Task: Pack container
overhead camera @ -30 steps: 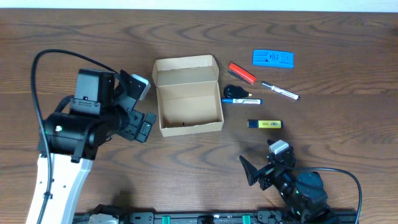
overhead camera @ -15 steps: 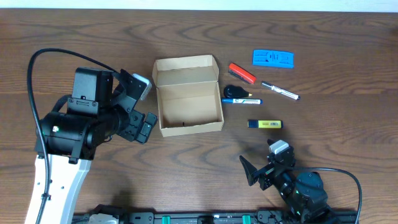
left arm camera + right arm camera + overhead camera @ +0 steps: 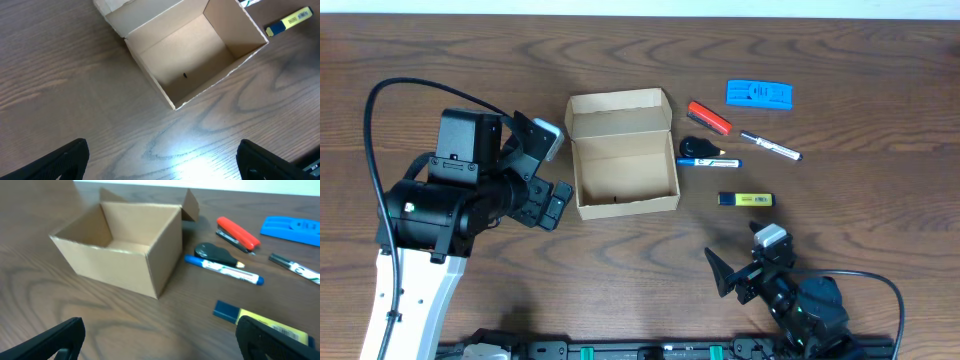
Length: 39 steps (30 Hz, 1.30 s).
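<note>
The tan cardboard container [image 3: 623, 152] stands open and empty at the table's middle, lid flap folded back; it also shows in the left wrist view [image 3: 192, 47] and the right wrist view [image 3: 120, 245]. To its right lie a red stapler [image 3: 709, 117], a black object [image 3: 696, 147], a blue pen [image 3: 708, 162], a black-and-white pen [image 3: 770, 146], a yellow highlighter [image 3: 746, 199] and a blue flat case [image 3: 759, 94]. My left gripper [image 3: 548, 203] is open and empty just left of the container. My right gripper [image 3: 738, 275] is open and empty, in front of the highlighter.
The wood table [image 3: 840, 220] extends all around. A black rail [image 3: 620, 350] runs along the front edge. The left arm's cable [image 3: 390, 100] loops over the left side.
</note>
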Each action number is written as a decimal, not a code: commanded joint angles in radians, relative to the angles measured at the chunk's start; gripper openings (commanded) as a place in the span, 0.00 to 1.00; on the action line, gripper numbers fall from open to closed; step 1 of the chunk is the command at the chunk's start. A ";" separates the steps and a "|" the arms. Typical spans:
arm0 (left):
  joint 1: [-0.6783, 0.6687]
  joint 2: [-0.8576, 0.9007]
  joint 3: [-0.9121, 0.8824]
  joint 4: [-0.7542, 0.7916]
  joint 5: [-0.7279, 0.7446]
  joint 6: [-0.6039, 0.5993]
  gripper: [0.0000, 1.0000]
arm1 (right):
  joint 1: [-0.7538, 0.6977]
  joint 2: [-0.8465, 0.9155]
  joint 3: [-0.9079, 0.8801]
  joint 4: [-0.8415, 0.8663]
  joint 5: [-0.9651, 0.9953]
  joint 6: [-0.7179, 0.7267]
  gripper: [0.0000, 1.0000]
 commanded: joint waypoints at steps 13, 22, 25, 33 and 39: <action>0.003 0.005 0.014 -0.004 0.007 0.012 0.95 | -0.025 0.033 0.002 0.082 -0.145 0.321 0.99; 0.003 0.005 0.014 -0.004 0.007 0.012 0.95 | -0.158 0.409 0.204 0.070 -0.119 0.110 0.99; 0.003 0.005 0.014 -0.004 0.007 0.012 0.95 | -0.216 0.578 0.335 0.039 -0.077 0.022 0.99; 0.003 0.005 0.014 -0.004 0.007 0.012 0.95 | -0.347 0.992 0.687 -0.068 0.074 -0.208 0.99; 0.003 0.005 0.014 -0.004 0.007 0.012 0.95 | -0.389 1.270 0.888 -0.059 0.133 -0.423 0.99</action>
